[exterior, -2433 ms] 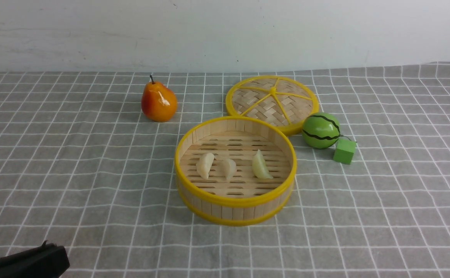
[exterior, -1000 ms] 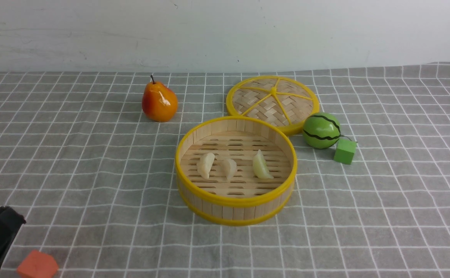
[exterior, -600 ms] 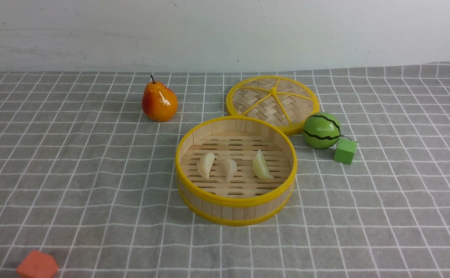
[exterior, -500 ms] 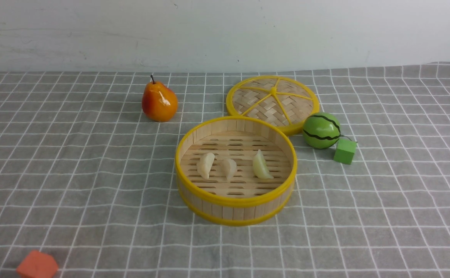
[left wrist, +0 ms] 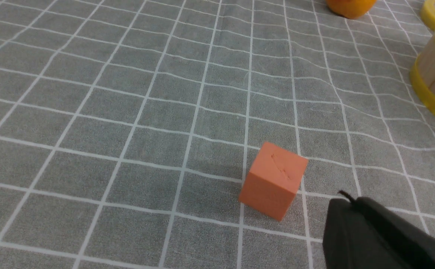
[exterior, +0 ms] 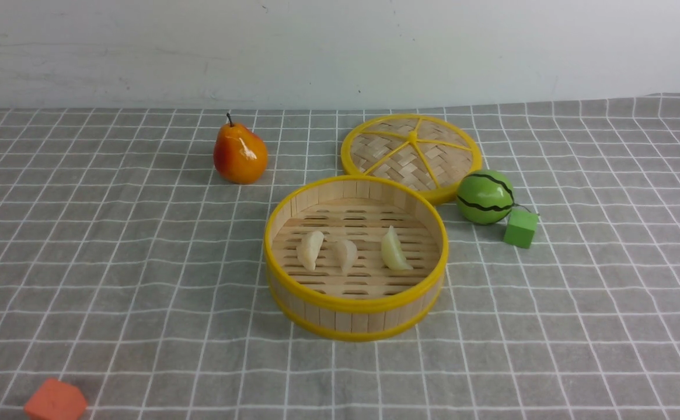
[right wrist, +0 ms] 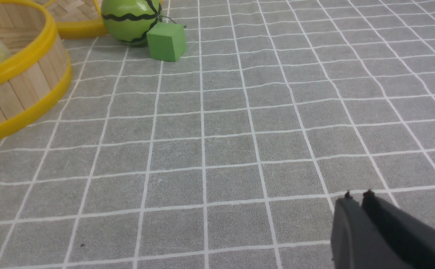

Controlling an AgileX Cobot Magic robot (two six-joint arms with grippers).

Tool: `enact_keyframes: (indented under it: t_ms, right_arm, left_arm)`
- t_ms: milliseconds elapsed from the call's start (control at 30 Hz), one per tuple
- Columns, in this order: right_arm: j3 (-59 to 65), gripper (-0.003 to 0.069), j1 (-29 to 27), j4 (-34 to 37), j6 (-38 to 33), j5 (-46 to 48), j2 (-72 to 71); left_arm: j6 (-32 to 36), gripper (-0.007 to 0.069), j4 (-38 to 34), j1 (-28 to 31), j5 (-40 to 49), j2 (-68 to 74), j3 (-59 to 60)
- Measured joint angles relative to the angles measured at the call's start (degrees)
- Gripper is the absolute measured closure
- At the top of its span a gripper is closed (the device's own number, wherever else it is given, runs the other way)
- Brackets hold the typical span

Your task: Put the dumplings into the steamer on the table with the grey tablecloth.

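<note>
Three glossy cream crescent dumplings [exterior: 345, 252] inside round bamboo steamer [exterior: 356, 318], table centre. Left gripper [left wrist: 346, 200] and right gripper [right wrist: 357, 198] closed, empty. Risk: bumping orange cube [left wrist: 273, 179] at 7 o'clock

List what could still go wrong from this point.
1. The lid lies off the steamer, so a knock could tip its three dumplings out.
2. The melon ball and green cube sit close beside the steamer; an arm reaching in may hit them.
3. The left gripper is near the orange cube and might nudge it.
</note>
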Motion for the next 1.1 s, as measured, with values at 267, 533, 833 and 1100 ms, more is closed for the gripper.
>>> enact_keyframes:
  t_ms: [267, 533, 833, 1100]
  right_arm:
    - [0.0, 0.0607, 0.0, 0.0, 0.0, 0.0, 0.0]
    - [0.0, 0.0597, 0.0, 0.0, 0.0, 0.0, 0.0]
    - [0.0, 0.0584, 0.0, 0.0, 0.0, 0.0, 0.0]
    - [0.0, 0.0571, 0.0, 0.0, 0.0, 0.0, 0.0]
  left_arm:
    - [0.0, 0.0638, 0.0, 0.0, 0.1, 0.0, 0.0]
    - [0.1, 0.0638, 0.0, 0.0, 0.1, 0.0, 0.0]
    - [0.1, 0.0638, -0.1, 0.0, 0.2, 0.0, 0.0]
    - [0.1, 0.0638, -0.1, 0.0, 0.5, 0.0, 0.0]
